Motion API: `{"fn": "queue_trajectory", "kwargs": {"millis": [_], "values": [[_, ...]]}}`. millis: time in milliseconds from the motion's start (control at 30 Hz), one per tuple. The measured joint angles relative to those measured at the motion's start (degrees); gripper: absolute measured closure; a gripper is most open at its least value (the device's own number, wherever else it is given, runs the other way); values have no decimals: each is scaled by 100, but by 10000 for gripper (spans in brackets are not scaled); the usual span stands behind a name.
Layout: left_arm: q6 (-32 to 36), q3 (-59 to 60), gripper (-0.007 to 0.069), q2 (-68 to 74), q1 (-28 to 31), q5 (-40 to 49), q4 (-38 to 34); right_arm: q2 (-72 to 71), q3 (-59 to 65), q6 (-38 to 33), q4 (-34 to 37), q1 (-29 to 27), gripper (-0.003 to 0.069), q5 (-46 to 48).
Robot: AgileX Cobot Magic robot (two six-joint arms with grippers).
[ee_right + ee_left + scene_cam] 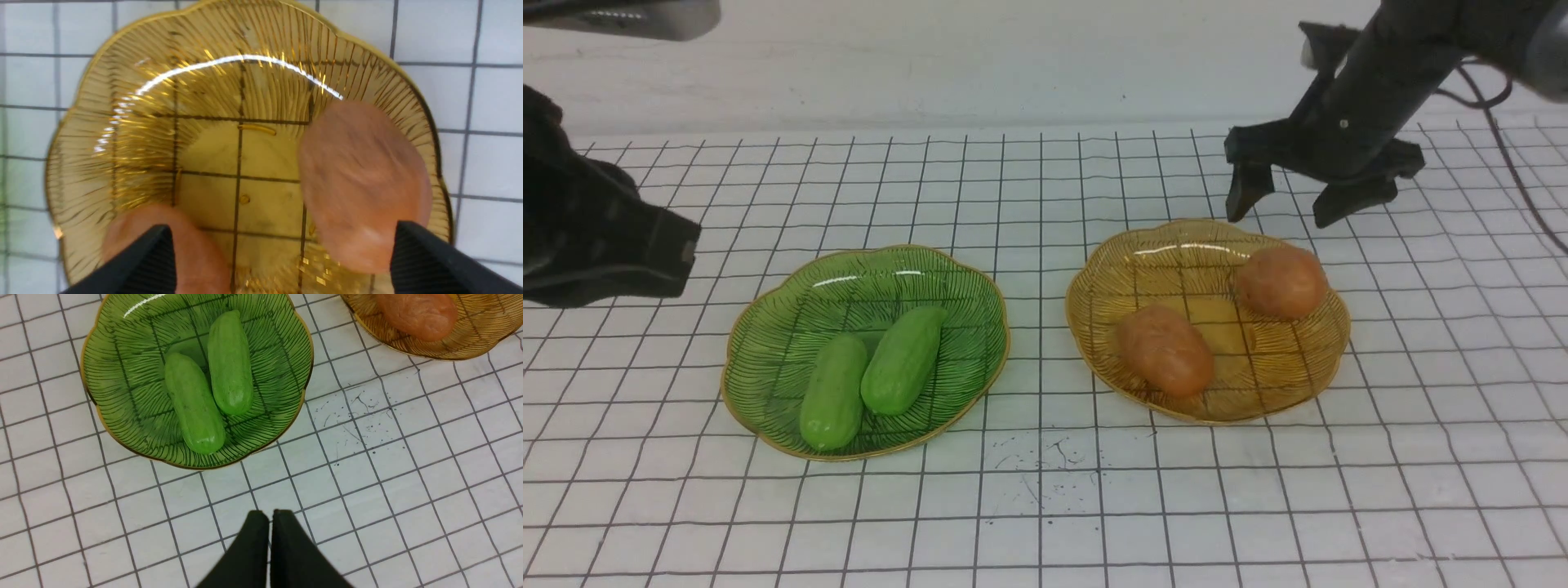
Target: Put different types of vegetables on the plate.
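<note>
Jaws of the right gripper (1282,214) stand wide apart and empty above the far rim of the amber ribbed glass plate (1262,384). Beneath them lie two orange-brown oval potato-shaped toys (1165,349) (1282,282), blurred and partly hidden behind the fingers in the right wrist view. Jaws of the left gripper (269,516) are pressed together, holding nothing. Ahead of them, well apart, two smooth light-green cucumber-shaped toys (194,402) (230,361) lie touching in the green ribbed glass plate (122,375). In the front view the frame edge cuts off this gripper.

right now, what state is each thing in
left gripper, shut, empty
right gripper, open, above amber plate
left cucumber, lying on green plate
right cucumber, lying beside it, touching
near potato, lying on amber plate
far potato, same plate, apart
</note>
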Motion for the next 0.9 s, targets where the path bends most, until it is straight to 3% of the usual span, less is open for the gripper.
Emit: {"fn": "queue_trajectory", "kwargs": {"millis": [133,333,400,433,467,567,733,900], "values": [[0,142,632,-388,0,6,0,-1042,607,-64,-214,0,137,0],[0,565,632,-1035,0,11,-17,-3533,2197,-71,-715,0,458,-49],[0,682,632,-1167,0,11,-17,-4071,2625,-71,-780,0,536,-343],[0,856,632,-1333,0,-19,-17,-4786,3251,-71,-807,0,609,-901],[0,901,632,-1392,0,-37,-17,-4965,3331,-71,-816,0,616,-1090],[0,1261,632,-1652,0,-381,-18,-6555,4993,-139,-848,0,666,-3007],[0,1731,632,-1774,0,-909,-23,-8502,7291,-168,-876,0,672,-5453],[-5,2153,632,-1774,0,-1401,-23,-10142,8619,-168,-865,0,673,-6491]]}}
